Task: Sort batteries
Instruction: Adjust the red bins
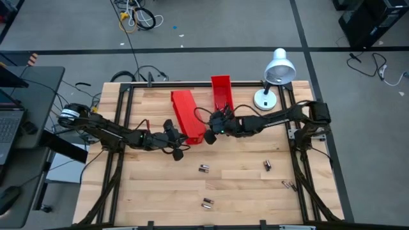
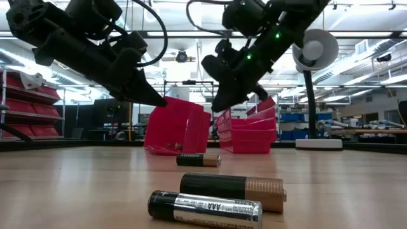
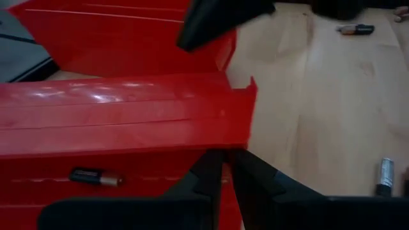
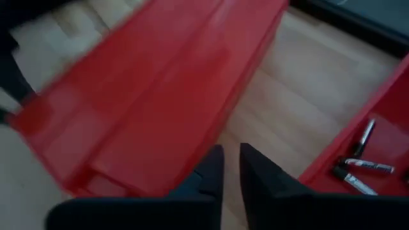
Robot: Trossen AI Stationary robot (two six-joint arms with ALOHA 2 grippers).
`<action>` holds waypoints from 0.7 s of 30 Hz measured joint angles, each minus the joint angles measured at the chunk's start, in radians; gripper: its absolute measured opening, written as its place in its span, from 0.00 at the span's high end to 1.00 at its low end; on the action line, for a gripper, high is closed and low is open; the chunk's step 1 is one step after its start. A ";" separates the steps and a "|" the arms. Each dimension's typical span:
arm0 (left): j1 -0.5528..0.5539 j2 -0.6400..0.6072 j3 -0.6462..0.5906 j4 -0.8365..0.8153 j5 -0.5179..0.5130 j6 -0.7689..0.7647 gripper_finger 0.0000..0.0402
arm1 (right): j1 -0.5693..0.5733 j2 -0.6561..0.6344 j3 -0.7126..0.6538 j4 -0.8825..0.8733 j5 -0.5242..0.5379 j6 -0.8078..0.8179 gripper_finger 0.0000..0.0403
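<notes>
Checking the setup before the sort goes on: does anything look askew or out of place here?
Yes. The left red bin lies at a slant and looks tipped over, while the other red bin stands square. Batteries are scattered loose across the table. Both grippers, left and right, hover shut beside the tipped bin.

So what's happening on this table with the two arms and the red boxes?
Two robot arms are sorting batteries into red bins. The right gripper hangs between the two bins, jaws shut and empty. The right bin already holds several batteries. The left gripper waits beside the tipped-over bin, which has one battery inside. More loose batteries lie scattered on the wooden table.
</notes>
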 joint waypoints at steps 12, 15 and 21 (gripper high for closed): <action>0.018 0.001 0.000 0.039 0.016 0.009 0.88 | -0.029 0.120 0.002 0.100 -0.090 0.015 1.00; 0.024 0.001 0.000 0.069 0.019 0.034 0.88 | -0.025 0.122 0.001 0.100 -0.097 0.020 1.00; 0.042 0.001 0.053 0.079 0.019 0.114 0.88 | -0.002 0.092 0.000 0.095 -0.097 0.019 1.00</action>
